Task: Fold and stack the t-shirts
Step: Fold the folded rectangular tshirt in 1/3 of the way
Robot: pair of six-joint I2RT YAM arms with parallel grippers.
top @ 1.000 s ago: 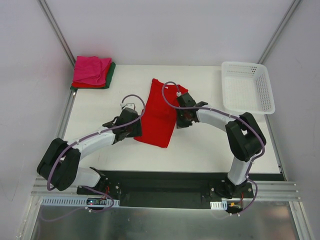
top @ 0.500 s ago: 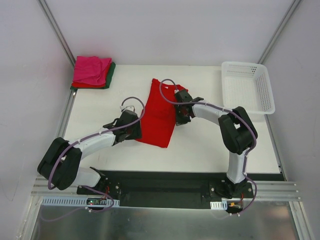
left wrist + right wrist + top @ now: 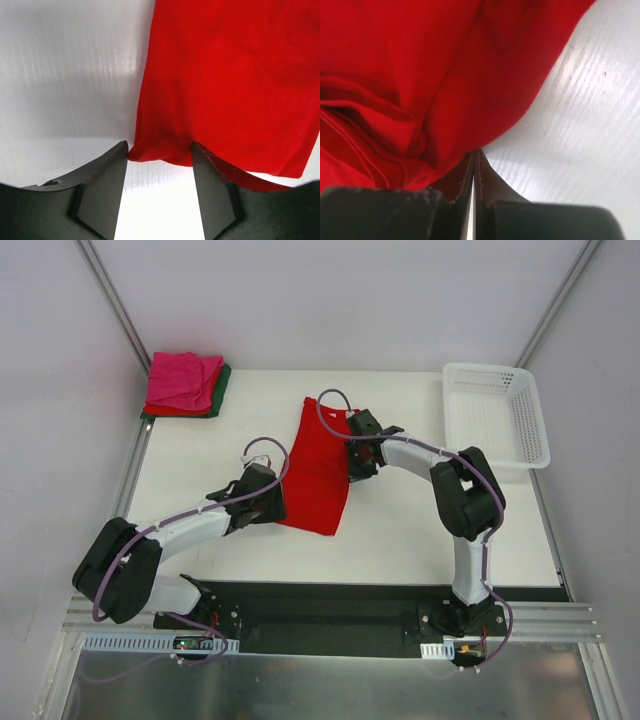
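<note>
A bright red t-shirt (image 3: 320, 465), folded into a long strip, lies on the white table's middle. It also shows in the left wrist view (image 3: 230, 85) and the right wrist view (image 3: 440, 65). My left gripper (image 3: 272, 502) is open at the shirt's near left corner. In the left wrist view (image 3: 159, 150) that corner lies between the fingertips, not clamped. My right gripper (image 3: 352, 460) is shut at the shirt's right edge. In the right wrist view (image 3: 475, 152) its tips pinch the bunched cloth edge. A folded magenta pink t-shirt (image 3: 183, 378) lies on a red and a dark green one (image 3: 220, 390) at the far left corner.
A white plastic lattice basket (image 3: 495, 415) stands at the far right of the table (image 3: 420, 530). Grey walls and metal rails close in both sides. The arm bases sit on the black strip at the near edge.
My right gripper has moved toward the far side along the shirt's right edge, bunching the cloth there. My left gripper has shifted slightly at the near left corner.
</note>
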